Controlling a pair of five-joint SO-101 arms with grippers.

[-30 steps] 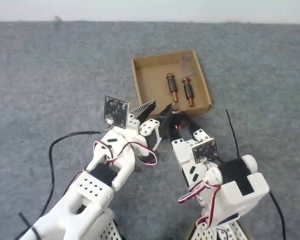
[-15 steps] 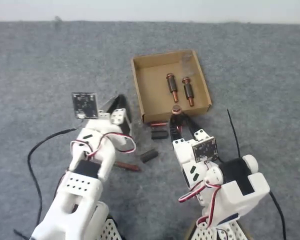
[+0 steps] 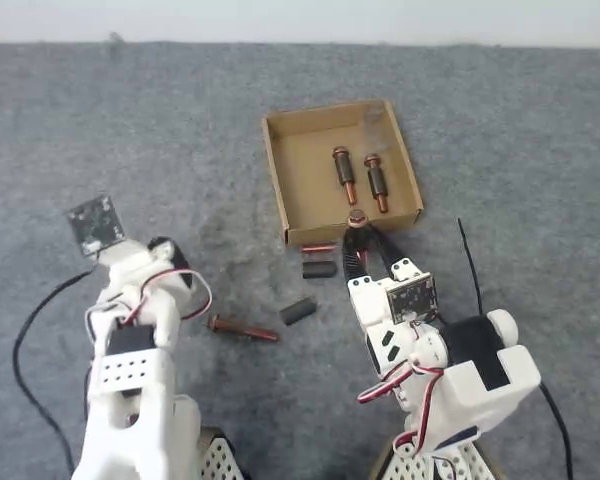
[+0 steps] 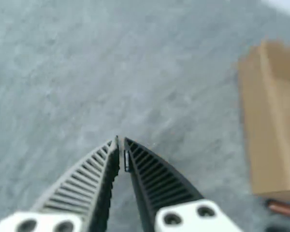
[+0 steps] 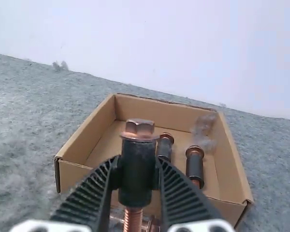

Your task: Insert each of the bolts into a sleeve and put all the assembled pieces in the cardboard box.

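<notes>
Right gripper jaws pinching an assembled piece by its black sleeve, long axis upright, bolt head on top, copper shank poking out below the jaws

In the high view this gripper sits just at the near wall of the cardboard box, outside it, and the box opening lies straight ahead past that wall. Judgement: the move turns on carrying the piece forward over the wall before release

Two finished pieces lie side by side inside the box

Left gripper jaws pressed together, holding nothing, well apart from the box, so the right arm is much nearer

On the carpet lie a loose bolt and a loose sleeve, with a second sleeve and a second bolt near the box wall
</notes>
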